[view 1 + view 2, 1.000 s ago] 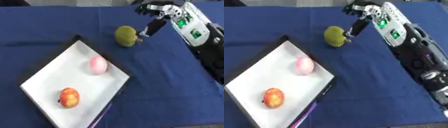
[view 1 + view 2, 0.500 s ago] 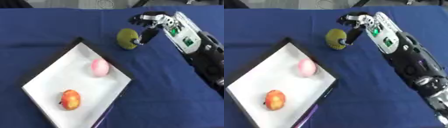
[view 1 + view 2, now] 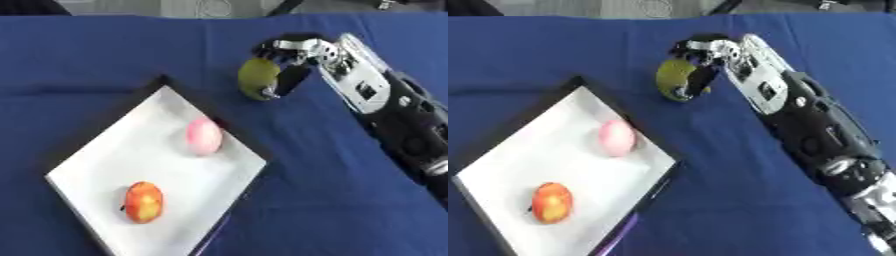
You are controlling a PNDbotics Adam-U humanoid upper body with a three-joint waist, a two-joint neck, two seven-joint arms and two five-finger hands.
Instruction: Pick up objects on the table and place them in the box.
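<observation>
An olive-green round fruit [image 3: 255,79] lies on the blue tablecloth, just past the far corner of the white box [image 3: 105,150]. My right hand [image 3: 304,54] reaches in from the right. Its fingers curl over the top of the green fruit and its thumb runs down the fruit's right side. Inside the box lie a pink egg-shaped fruit [image 3: 203,136] and a red-orange apple [image 3: 143,201]. My left hand shows in neither view.
The box has a dark rim and sits askew at the left of the table. A thin purple strip [image 3: 619,234] lies along its near right edge. My right forearm [image 3: 807,125] crosses the table's right side. Blue cloth [image 3: 332,210] spreads in front.
My right hand has moved left from beside the green fruit to over it, and its fingers have curled round it. The fruit has stayed about where it was.
</observation>
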